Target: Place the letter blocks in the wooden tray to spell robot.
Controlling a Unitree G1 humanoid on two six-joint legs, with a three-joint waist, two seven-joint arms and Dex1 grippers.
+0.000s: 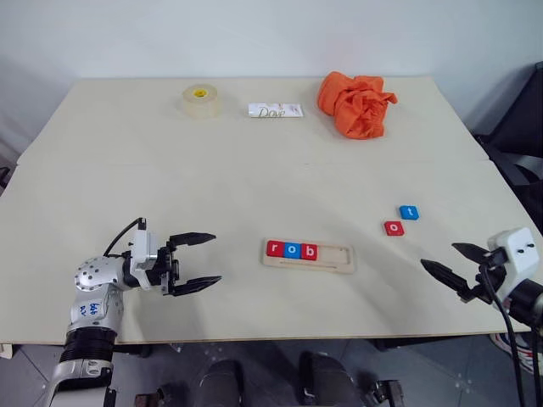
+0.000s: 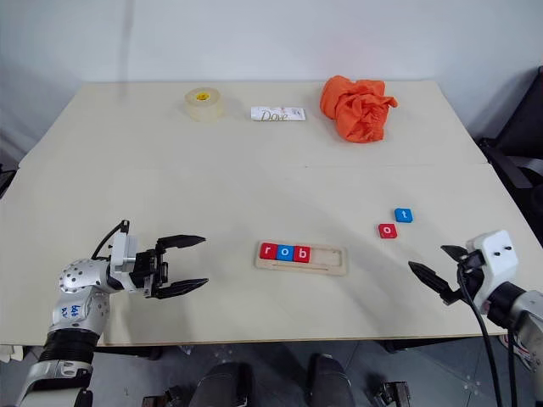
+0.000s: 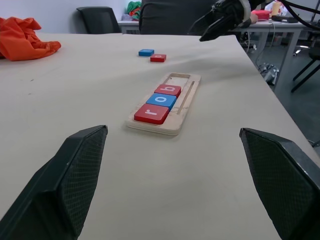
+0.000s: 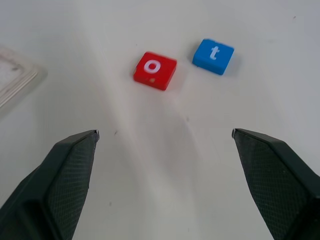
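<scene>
Three tiles r, o, b in pale wooden tray (image 1: 339, 259), red o (image 1: 394, 228), blue t (image 1: 409, 212) loose, left pincer (image 1: 204, 260), right pincer (image 1: 447, 263) both agape, empty.

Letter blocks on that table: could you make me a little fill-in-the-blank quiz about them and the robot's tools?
1. The wooden tray holds ___ letter blocks.
2. The loose red block on the table shows the letter ___.
3. The loose block marked t is coloured ___.
4. The left tool and right tool both stand ___, holding nothing.

Missing words: three; o; blue; open
</scene>
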